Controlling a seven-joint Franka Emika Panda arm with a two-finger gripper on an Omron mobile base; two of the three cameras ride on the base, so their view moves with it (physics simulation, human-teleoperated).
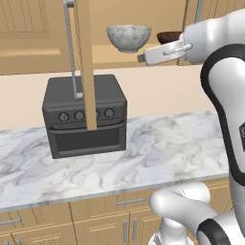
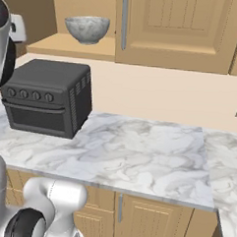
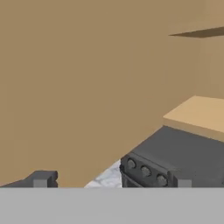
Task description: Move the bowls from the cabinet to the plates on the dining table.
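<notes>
The cabinet point(image 1: 107, 55) stands open, its left door point(image 1: 86, 62) swung out edge-on toward me. On its shelf point(image 2: 70, 46) sits the grey-white marbled bowl point(image 1: 128, 37) point(image 2: 87, 28). To its right in the left base view the dark brown wooden bowl point(image 1: 168, 37) is partly hidden behind my hand. My gripper point(image 1: 142, 58) point(image 3: 111, 181) hovers at shelf height just in front of and below the two bowls, open, holding nothing. In the hand view it faces the door's inner side point(image 3: 87, 87). The plates and the dining table are out of view.
A black toaster oven point(image 1: 83, 115) point(image 2: 45, 97) point(image 3: 175, 157) stands on the marble counter point(image 1: 158, 153) point(image 2: 138, 151) under the open shelf. The neighbouring cabinet door point(image 2: 179, 30) is closed. Drawer cabinets point(image 1: 119, 210) run below the counter.
</notes>
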